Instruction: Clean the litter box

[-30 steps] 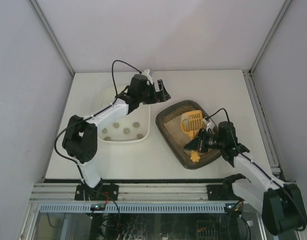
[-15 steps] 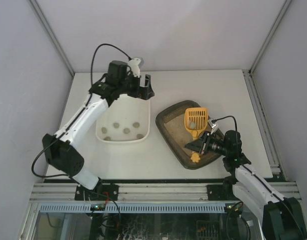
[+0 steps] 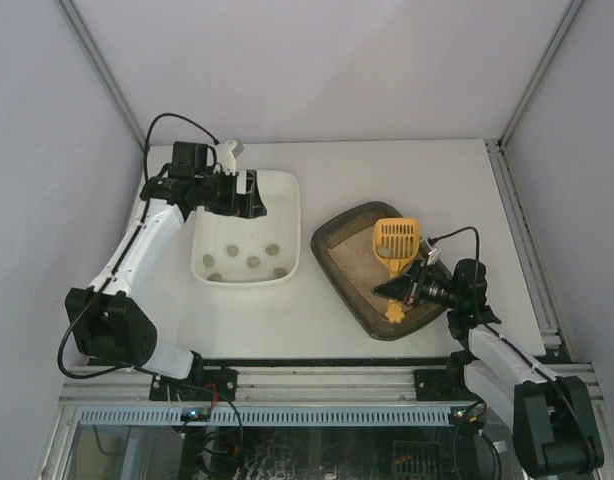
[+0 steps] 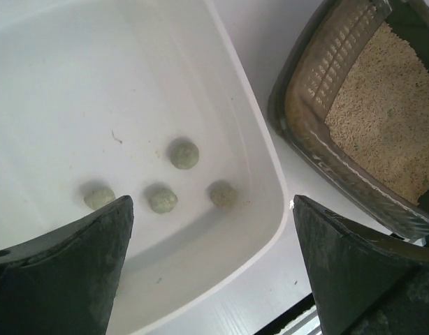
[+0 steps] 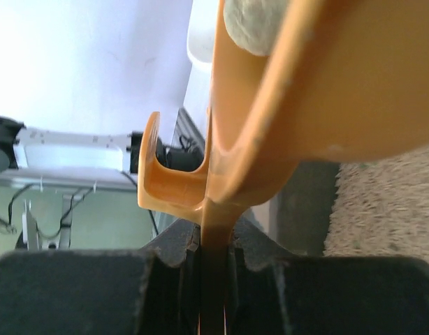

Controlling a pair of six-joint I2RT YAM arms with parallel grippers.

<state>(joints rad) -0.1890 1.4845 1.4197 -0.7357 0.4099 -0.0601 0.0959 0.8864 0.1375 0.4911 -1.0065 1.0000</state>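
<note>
So the litter box [image 3: 337,240] sits right of centre on the table, just beside the white tub [image 3: 285,192], with the right gripper [image 3: 402,290] clamped on the yellow scoop [image 3: 395,242] handle over it, and the left gripper [image 3: 251,195] hanging wide open, empty, above the tub.

White tub [image 3: 275,215], greenish clumps [image 3: 253,262] inside, table [image 3: 407,170]

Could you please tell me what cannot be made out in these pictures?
- Right wrist: the scoop fills the view, and the pale lump by its rim is cut off by the top edge.
- Left wrist: the litter box runs off the right edge.
- Top: the right gripper hides part of the litter.
</note>
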